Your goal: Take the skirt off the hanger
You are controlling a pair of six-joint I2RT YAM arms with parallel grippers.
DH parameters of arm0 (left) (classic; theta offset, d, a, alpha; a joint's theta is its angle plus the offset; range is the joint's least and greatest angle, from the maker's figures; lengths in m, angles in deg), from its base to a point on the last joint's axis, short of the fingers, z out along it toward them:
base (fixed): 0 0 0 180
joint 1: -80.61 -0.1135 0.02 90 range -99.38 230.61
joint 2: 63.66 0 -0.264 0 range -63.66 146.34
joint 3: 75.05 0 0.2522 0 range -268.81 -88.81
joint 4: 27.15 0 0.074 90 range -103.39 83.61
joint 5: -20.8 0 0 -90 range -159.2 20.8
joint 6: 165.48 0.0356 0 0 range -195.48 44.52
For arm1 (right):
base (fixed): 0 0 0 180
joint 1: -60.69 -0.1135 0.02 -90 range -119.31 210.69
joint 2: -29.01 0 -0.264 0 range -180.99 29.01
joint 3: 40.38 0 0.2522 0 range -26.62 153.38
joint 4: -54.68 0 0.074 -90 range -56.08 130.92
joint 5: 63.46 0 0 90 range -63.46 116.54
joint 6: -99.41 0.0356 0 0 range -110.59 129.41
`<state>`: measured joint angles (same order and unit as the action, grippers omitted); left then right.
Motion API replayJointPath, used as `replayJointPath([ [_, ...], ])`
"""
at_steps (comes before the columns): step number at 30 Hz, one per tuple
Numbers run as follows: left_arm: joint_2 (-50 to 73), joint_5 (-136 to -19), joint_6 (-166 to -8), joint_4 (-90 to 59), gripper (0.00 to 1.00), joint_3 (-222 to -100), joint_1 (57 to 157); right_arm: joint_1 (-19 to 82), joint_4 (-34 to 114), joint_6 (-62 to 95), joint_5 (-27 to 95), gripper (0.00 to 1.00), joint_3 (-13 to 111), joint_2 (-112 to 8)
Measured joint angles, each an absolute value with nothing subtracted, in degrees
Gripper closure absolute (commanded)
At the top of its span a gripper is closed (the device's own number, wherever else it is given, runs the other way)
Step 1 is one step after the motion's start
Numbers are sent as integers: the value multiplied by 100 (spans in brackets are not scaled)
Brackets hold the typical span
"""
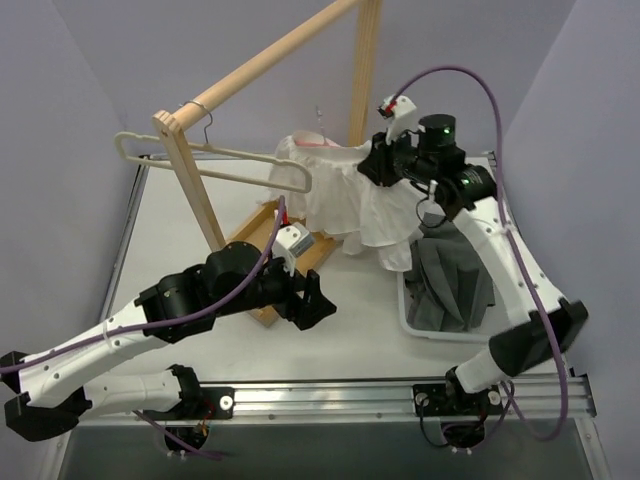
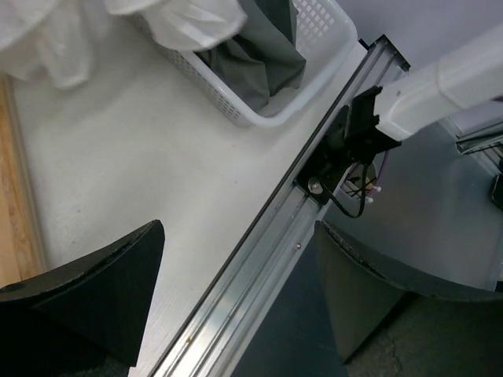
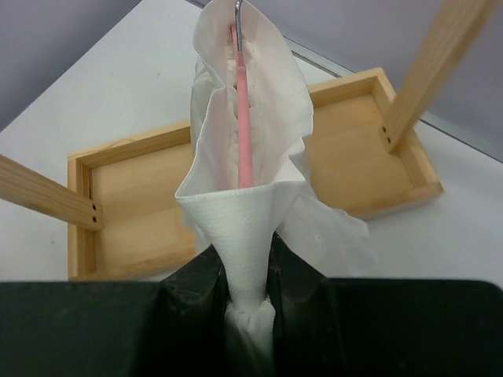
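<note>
Reference object: rack (image 1: pixel 197 190), standing at the centre of the table (image 1: pixel 165 235).
- A hanger (image 1: pixel 240 154) hangs from the rack's rail at its left end.
- The skirt (image 1: pixel 345 190) sits just right of the rack, over the right edge of its base, with a second hanger (image 3: pixel 244 118) inside the waist.
- The right gripper (image 1: pixel 378 165) is right of the rack, clamped on the skirt's edge.
- A basket (image 1: pixel 430 330) lies right of the rack, with a cloth (image 1: pixel 450 280) in it. The skirt's hem hangs over its rear left corner.
- The left gripper (image 1: pixel 315 305) is in front of the rack's base, fingers spread, touching nothing.
</note>
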<state>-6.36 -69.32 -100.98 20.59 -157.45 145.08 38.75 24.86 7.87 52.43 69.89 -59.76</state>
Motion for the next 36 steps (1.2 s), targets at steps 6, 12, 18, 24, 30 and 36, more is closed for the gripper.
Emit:
replayJointPath([
  [6, 402, -6654, -9971, 1987, 21, -16832, 14569, 4035, 2014, 841, 4893, 100, 5855, -3758],
  [12, 1248, -6219, -9829, 1899, 23, -18366, 14609, 4002, 1400, 944, 4891, 100, 5466, -2510],
  [18, 1702, -5596, -9722, 1619, 26, -19520, 14620, 4000, 867, 949, 4987, 100, 5212, -1972],
  [24, 1908, -5168, -9628, 1587, 27, -19865, 14620, 3998, 622, 1062, 5245, 100, 5103, -1688],
  [30, 2076, -5021, -9578, 1608, 29, -19861, 14620, 3998, 650, 1342, 5639, 100, 5151, -1494],
  [36, 2078, -4986, -9571, 1606, 33, -19846, 14620, 3998, 716, 1521, 5835, 100, 5245, -1456],
])
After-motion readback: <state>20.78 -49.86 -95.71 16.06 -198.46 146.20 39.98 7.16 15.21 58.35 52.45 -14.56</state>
